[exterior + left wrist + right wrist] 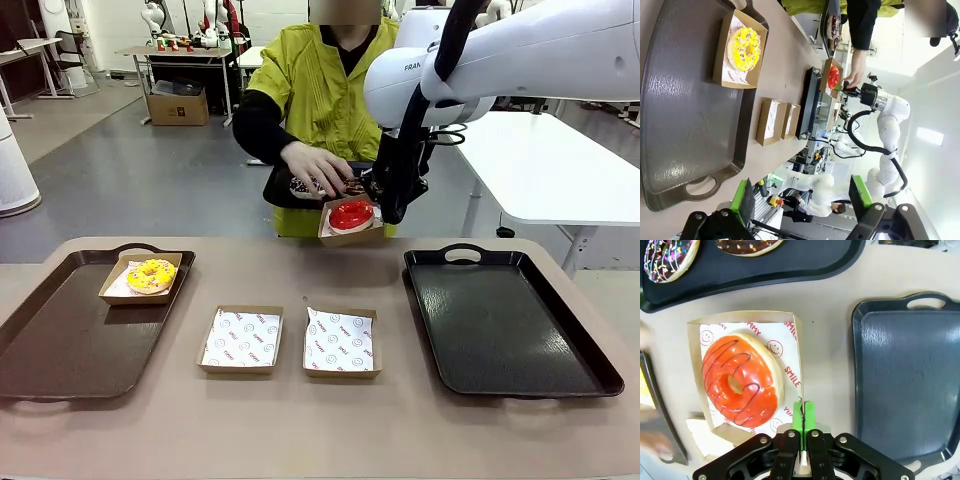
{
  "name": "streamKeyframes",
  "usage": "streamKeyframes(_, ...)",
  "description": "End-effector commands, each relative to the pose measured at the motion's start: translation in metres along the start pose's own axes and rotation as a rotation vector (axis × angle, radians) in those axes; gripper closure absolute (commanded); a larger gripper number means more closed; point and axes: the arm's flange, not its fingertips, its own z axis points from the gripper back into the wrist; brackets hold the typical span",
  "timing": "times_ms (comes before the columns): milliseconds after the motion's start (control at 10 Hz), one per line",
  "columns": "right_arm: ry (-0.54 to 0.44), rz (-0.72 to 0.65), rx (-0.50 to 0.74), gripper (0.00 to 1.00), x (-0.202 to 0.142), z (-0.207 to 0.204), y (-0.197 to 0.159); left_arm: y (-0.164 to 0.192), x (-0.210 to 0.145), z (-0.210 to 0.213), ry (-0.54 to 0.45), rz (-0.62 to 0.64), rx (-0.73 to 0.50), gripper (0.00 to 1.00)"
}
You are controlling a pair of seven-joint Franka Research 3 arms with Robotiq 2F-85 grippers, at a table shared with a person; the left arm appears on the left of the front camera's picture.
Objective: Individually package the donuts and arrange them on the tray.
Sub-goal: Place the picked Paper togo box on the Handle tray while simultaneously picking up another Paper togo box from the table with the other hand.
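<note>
Front, right claw: clamped on the rim of cardboard box carrying red donut, beside person's hand.
Front, yellow donut: boxed, on left tray.
Left wrist, left claw: wide, holding nothing, above left tray.
Right wrist, right claw: pads pinched together on box rim; sprinkled donut and dark donut on black tray.

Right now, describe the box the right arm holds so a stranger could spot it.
Look at the person across the table. By their hand, the right tool pinches a paper-lined box by its rim. It alone carries the glossy red donut.
</note>
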Motion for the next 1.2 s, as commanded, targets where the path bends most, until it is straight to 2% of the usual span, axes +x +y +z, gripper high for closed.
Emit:
streamKeyframes(0,0.005,-0.017,0.008,1.0,-0.0055,0.0002,-0.0017,-0.0013,-0.0031,0.0019,-0.003,-0.003,0.002,0.0)
streamKeyframes(1100,0.005,-0.017,0.008,1.0,-0.0055,0.0002,-0.0017,-0.0013,-0.0031,0.0019,-0.003,-0.003,0.002,0.0)
